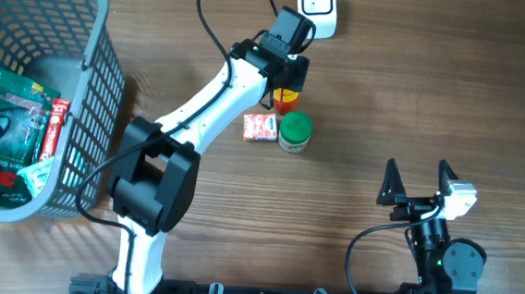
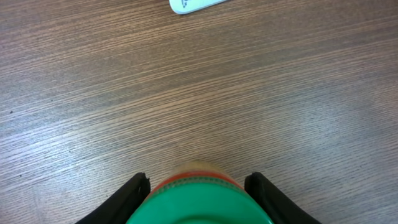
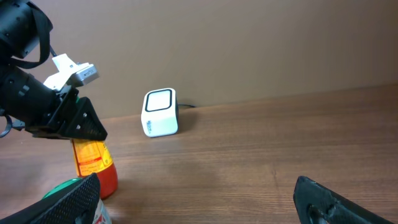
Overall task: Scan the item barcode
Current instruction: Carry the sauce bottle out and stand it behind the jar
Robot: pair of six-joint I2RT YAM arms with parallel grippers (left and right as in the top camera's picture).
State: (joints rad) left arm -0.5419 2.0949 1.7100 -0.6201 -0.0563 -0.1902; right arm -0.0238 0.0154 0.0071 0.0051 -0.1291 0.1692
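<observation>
Two arms stand at a wooden bench (image 1: 416, 74). The left arm (image 1: 200, 106) reaches far forward, and its jaws are closed at a middling width on the top of a bottle (image 1: 285, 99), which stands upright beneath them. From the right wrist, the bottle (image 3: 93, 163) shows a yellow label and a red lower part, with the black fingers (image 3: 84, 123) clamped over its upper end. I cannot tell whether its base touches the bench. From the left wrist, the bottle (image 2: 199, 202) shows a green cap with a red ring, pressed between the two finger pads. The white scanner (image 1: 317, 4) sits farther back on the bench, apart from the bottle, near the far edge. From the right wrist its dark-framed window (image 3: 159, 101) faces toward the robot, and a cable runs off behind it. A green-lidded jar (image 1: 295, 131) stands just beside the bottle on the near side, and a small red box (image 1: 260, 126) lies just left of the jar. At the far left a grey basket (image 1: 110, 71) holds dark packets (image 1: 4, 129). The right arm (image 1: 440, 252) sits low at the near right, well apart from the bottle, with its jaws spread wide over bare wood.
</observation>
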